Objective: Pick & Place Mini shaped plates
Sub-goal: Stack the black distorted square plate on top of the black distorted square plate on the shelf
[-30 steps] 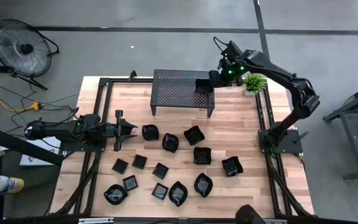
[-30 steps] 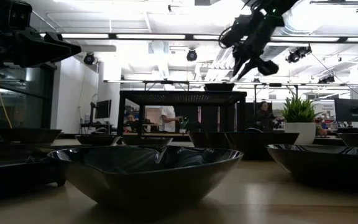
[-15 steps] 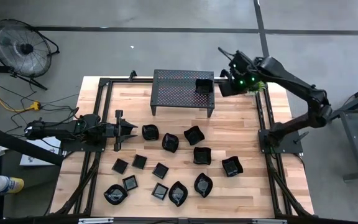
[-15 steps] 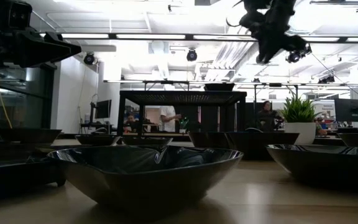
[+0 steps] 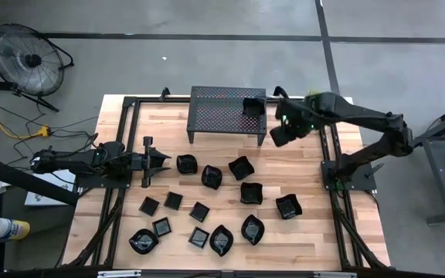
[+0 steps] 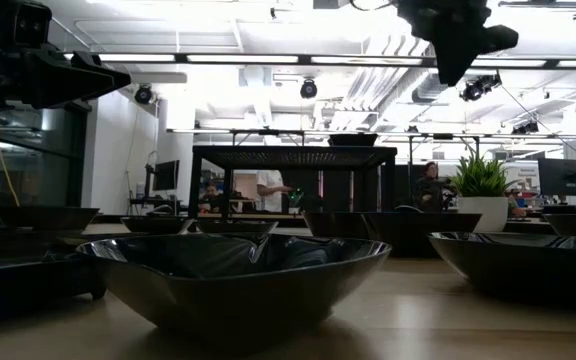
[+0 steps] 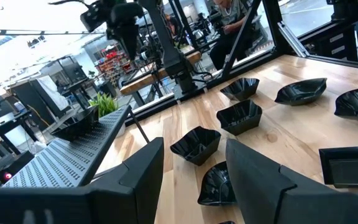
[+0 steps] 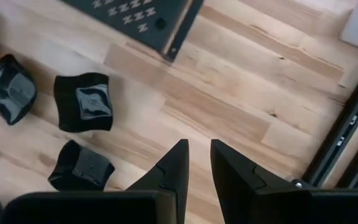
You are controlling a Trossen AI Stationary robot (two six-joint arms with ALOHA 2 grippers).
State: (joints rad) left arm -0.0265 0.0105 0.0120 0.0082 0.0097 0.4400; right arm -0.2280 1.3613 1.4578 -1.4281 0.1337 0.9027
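Right gripper [image 5: 278,136]: held in the air above bare wood just off the rack's right end, at about 1 o'clock from the table's middle; fingers [image 8: 174,163] nearly closed with a thin gap, holding nothing. In the low view it hangs high near the ceiling lights [image 6: 458,40].

Left gripper [image 5: 163,160]: parked at 9 o'clock above the table, fingers [image 7: 143,168] spread apart, empty.

Nearest row, 6 o'clock edge:
- leaf-shaped dish [image 5: 144,241], small square plate [image 5: 161,227], second square plate [image 5: 198,237], teardrop dish [image 5: 222,240], rounded dish [image 5: 253,229].
- One of these fills the foreground of the low view as a wide glossy bowl [image 6: 233,275].

Second row:
- three flat squares [image 5: 149,206], [image 5: 174,201], [image 5: 199,211]; wavy dish [image 5: 288,206] at 4 o'clock.

Centre group:
- wavy-edged plates [image 5: 187,164], [image 5: 212,177], [image 5: 241,167], [image 5: 251,192], each apart from the others.
- Several of them show in the right wrist view [image 8: 83,102], [image 8: 82,167], lying on the wood near the rack's corner.

Far side, 12 o'clock:
- perforated rack [image 5: 215,110] standing on its legs; one dish [image 5: 253,106] rests on its top at the right end.
- potted plant [image 6: 484,195] at the far right corner of the table.

Base: wooden table [image 5: 300,174].
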